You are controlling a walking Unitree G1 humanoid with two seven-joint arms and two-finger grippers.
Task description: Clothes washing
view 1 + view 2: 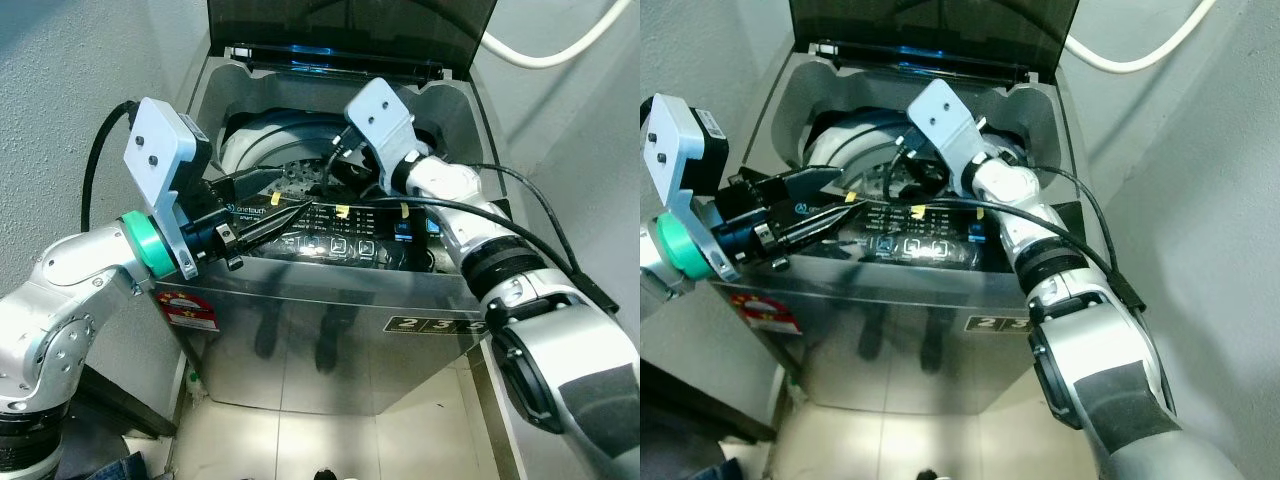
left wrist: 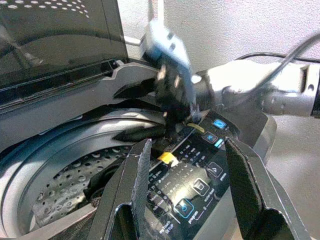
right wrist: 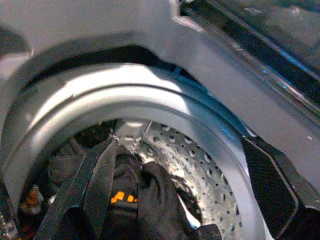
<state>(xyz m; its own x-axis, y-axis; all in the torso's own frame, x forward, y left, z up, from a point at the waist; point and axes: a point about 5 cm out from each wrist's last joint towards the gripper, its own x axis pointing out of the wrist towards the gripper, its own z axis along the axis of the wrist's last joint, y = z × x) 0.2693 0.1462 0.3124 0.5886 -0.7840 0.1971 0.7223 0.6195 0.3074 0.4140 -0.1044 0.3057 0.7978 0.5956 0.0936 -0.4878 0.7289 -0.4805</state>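
- The left gripper hovered over the control panel at the washing machine front, fingers spread wide and empty, forearm level.
- The right gripper was held about level over the drum's mouth, wide open over the dark clothes lying at the bottom.
- Done well, it should let go low and lift straight out, clear of the rim.

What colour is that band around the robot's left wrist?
Green, a teal shade; the band shows best in the left eye view.

A steel washing machine, lid up, stands on the pale tiled floor.
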